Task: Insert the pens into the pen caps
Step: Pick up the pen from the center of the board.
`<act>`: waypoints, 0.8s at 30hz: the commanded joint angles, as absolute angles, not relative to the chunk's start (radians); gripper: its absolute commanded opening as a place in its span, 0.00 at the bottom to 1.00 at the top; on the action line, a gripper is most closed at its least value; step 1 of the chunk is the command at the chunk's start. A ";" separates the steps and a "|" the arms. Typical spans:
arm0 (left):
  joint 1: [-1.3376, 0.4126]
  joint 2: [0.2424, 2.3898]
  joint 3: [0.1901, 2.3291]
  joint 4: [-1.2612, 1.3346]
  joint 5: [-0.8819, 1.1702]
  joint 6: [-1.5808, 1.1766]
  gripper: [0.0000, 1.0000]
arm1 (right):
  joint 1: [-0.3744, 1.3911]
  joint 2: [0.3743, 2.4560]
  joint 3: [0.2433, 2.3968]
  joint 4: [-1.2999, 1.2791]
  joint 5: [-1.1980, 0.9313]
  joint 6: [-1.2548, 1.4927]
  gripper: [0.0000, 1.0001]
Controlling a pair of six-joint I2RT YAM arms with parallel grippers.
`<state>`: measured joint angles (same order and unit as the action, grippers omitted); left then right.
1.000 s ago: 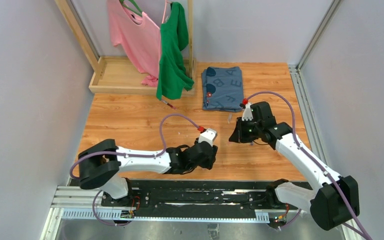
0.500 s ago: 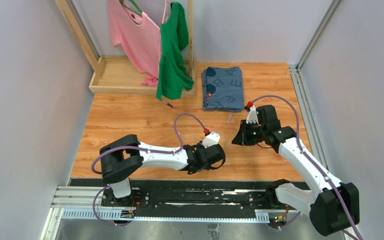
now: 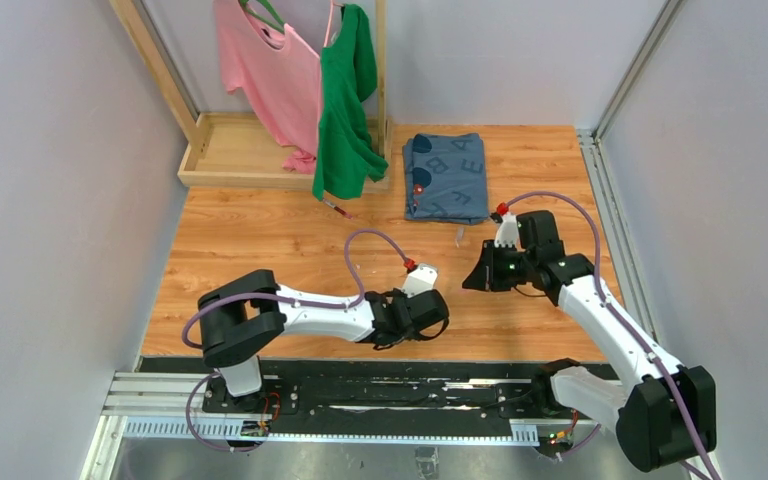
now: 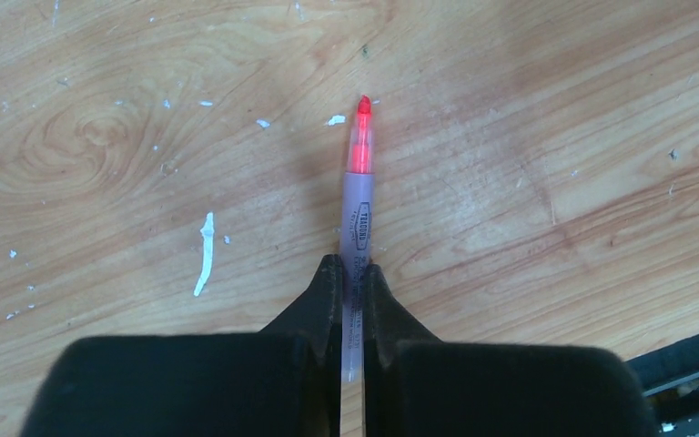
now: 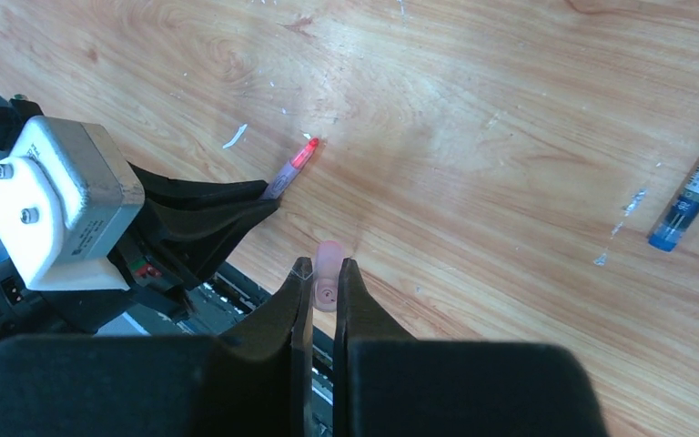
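My left gripper [image 4: 353, 264] is shut on a pen [image 4: 359, 205] with a pale purple barrel and a bare red tip that points away from me, low over the wooden table. In the right wrist view that pen [image 5: 293, 167] juts from the left gripper [image 5: 268, 194]. My right gripper [image 5: 326, 266] is shut on a stubby translucent pink pen cap [image 5: 328, 264], whose closed end faces my camera. From above, the left gripper [image 3: 438, 312] and the right gripper [image 3: 472, 278] sit a short way apart. A blue pen [image 5: 694, 194] lies off to the right. A dark red pen [image 3: 335, 207] rests near the rack.
A folded blue cloth [image 3: 446, 177] lies at the back centre. At the back left a wooden rack [image 3: 230, 160] carries a pink shirt [image 3: 265, 70] and a green shirt [image 3: 345, 100]. White scraps [image 4: 203, 253] dot the wood. The black base rail [image 3: 380, 385] runs along the near edge.
The left arm came down toward the table, and its jaws closed on the pen. The right gripper shifted slightly right, still holding the cap.
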<state>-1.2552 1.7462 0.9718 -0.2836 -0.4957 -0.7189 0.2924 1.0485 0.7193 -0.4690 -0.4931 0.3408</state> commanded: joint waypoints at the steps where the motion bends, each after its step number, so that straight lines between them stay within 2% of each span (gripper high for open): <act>1: -1.264 1.694 0.861 -0.226 -0.502 -0.679 0.00 | 0.248 1.050 0.699 -0.447 -0.614 0.326 0.01; 8: -1.255 1.428 0.560 0.323 -0.419 -0.383 0.00 | 0.212 1.094 0.744 -0.473 -0.849 0.268 0.00; 11: -1.244 1.351 0.469 0.482 -0.349 -0.309 0.00 | 0.214 1.100 0.769 -0.508 -0.889 0.241 0.01; 24: -1.243 1.309 0.352 0.678 -0.234 -0.269 0.00 | 0.286 1.144 0.776 -0.477 -0.874 0.289 0.00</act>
